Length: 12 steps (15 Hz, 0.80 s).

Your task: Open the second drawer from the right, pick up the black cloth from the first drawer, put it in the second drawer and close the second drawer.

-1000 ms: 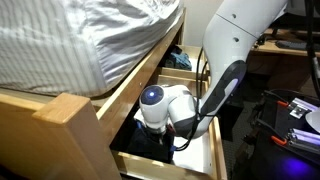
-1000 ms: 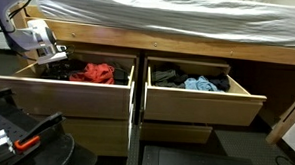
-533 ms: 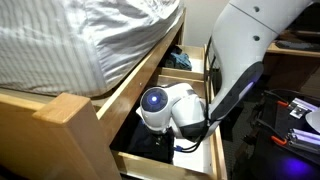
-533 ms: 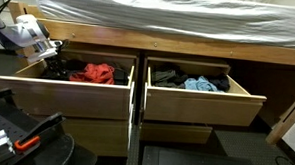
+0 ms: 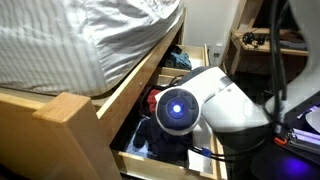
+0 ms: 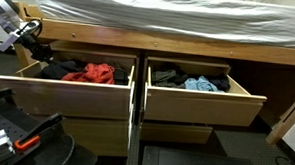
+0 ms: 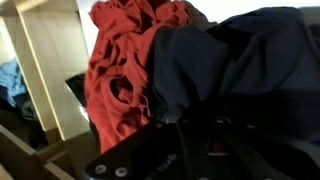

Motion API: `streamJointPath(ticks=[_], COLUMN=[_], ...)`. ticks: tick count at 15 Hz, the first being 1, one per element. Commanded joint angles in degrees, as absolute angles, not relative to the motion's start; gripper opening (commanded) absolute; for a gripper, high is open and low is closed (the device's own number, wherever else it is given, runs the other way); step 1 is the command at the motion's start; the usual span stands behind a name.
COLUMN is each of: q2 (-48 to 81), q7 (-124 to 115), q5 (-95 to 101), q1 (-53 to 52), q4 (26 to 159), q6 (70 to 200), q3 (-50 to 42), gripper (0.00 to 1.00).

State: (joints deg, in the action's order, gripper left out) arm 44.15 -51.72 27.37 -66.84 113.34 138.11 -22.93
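Two drawers stand open under the bed in an exterior view: the left drawer [image 6: 57, 90] and the right drawer [image 6: 209, 99]. My gripper [image 6: 28, 34] is above the far left corner of the left drawer. A black cloth [image 6: 41, 55] hangs from it down towards the drawer. In the wrist view the black cloth [image 7: 240, 60] bunches up against my gripper [image 7: 195, 142], whose fingers are lost in the dark. Its folds draw in towards the jaws. A red cloth [image 7: 120, 60] lies beside it.
The red cloth [image 6: 93, 72] stays in the left drawer. The right drawer holds a light blue cloth [image 6: 199, 84] and dark clothes. My arm [image 5: 205, 112] hides most of the drawer in an exterior view. The bed frame [image 6: 139, 37] runs just above the drawers.
My gripper has risen out of the left drawer, up and to the left, drawing the black cloth with it. The arm has swung closer to the camera in the side exterior view.
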Motion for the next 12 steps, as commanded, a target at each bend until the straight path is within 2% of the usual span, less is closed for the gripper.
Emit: streamJointPath(ticks=[1,7,12], q2=[31.6,17.6,8.5], q7=[-65.8,-92.6,-109.4], q5=[31.7,44.1,50.6], q1=[-70.4,-65.9,-55.2], q4=[125.9,135.7,139.4], q6=[132.7,123.6,111.8], q3=[-24.4,-20.7,-11.9], gripper=[0.03,0.03,0.03])
